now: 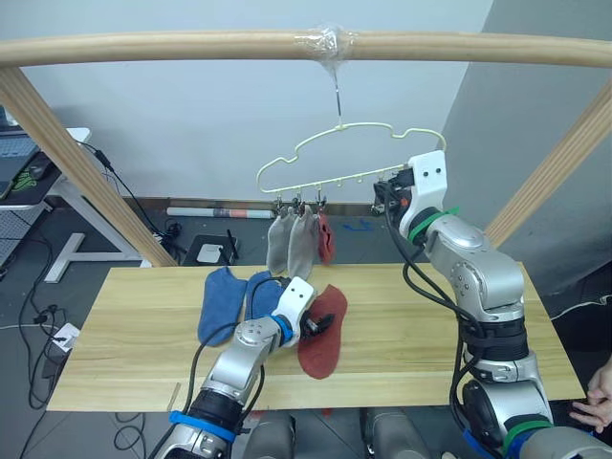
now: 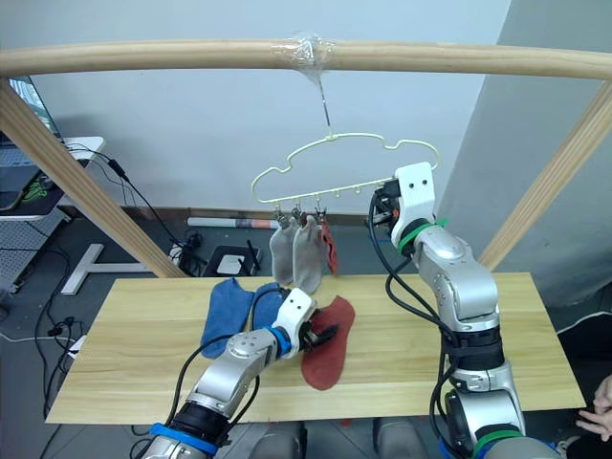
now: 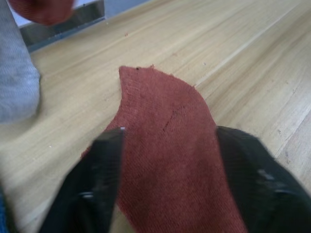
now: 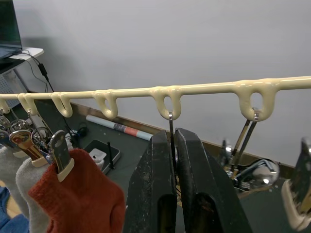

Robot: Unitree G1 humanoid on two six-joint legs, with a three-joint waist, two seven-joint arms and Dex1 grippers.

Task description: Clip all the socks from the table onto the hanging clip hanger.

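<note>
A rust-red sock point(image 1: 322, 337) lies flat on the table point(image 1: 430, 330), and my left gripper point(image 1: 322, 323) rests low over it, open. In the left wrist view its fingers point(image 3: 99, 187) straddle the red sock point(image 3: 167, 145). Two blue socks point(image 1: 220, 301) lie side by side to the left. The cream clip hanger point(image 1: 354, 158) hangs from the pole with two grey socks point(image 1: 291, 244) and one red sock point(image 1: 326, 237) clipped on. My right gripper point(image 4: 175, 141) is raised at the hanger's right part, shut on a metal clip point(image 4: 170, 127) under a loop.
A round wooden pole frame point(image 1: 191, 46) spans overhead, with slanted legs point(image 1: 86, 172) at both sides of the table. Empty clips point(image 4: 250, 167) hang further along the hanger. A person's hand point(image 1: 598, 397) shows at the table's right front corner.
</note>
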